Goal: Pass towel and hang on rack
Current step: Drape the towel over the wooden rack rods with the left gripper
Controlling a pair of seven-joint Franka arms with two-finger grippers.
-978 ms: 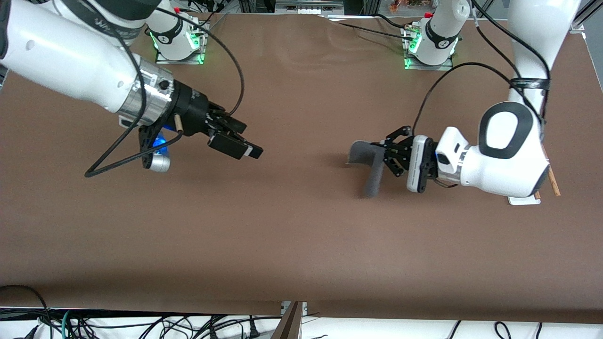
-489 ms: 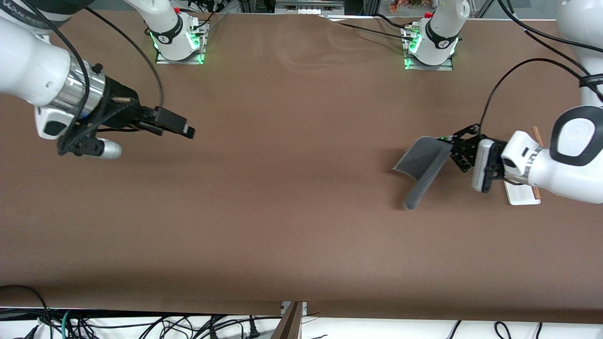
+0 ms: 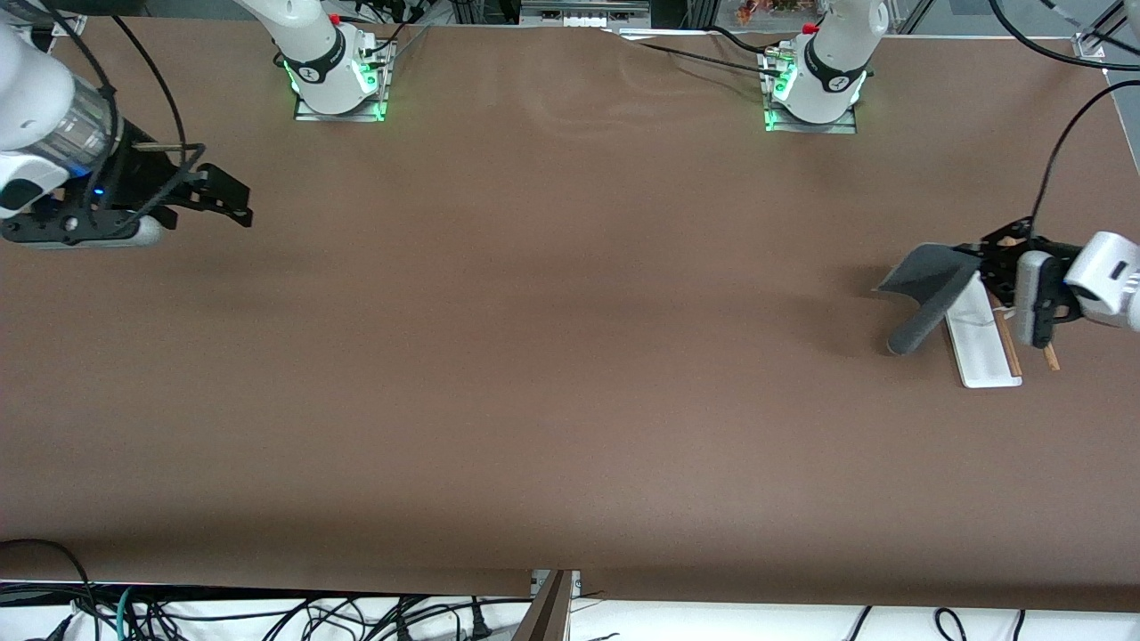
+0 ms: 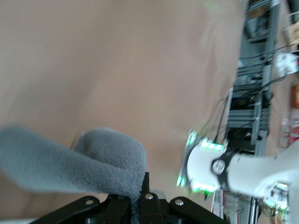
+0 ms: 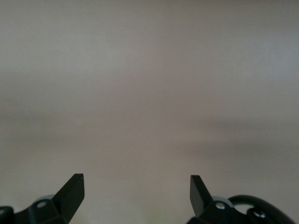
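Now the left end effector (image 3: 987,267) grips the towel (image 3: 926,287) over the rack (image 3: 980,343), not hung yet; the right end effector (image 3: 233,198) waits, fingers apart.

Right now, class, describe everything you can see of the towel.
The towel is dark grey, soft and fleecy-looking. The left gripper holds it by one edge, fingers shut on it, so it hangs in the air over the rack at the left arm's end of the table. One part spreads flat; another droops in a rolled fold towards the white base. Whether it touches the rack is unclear.
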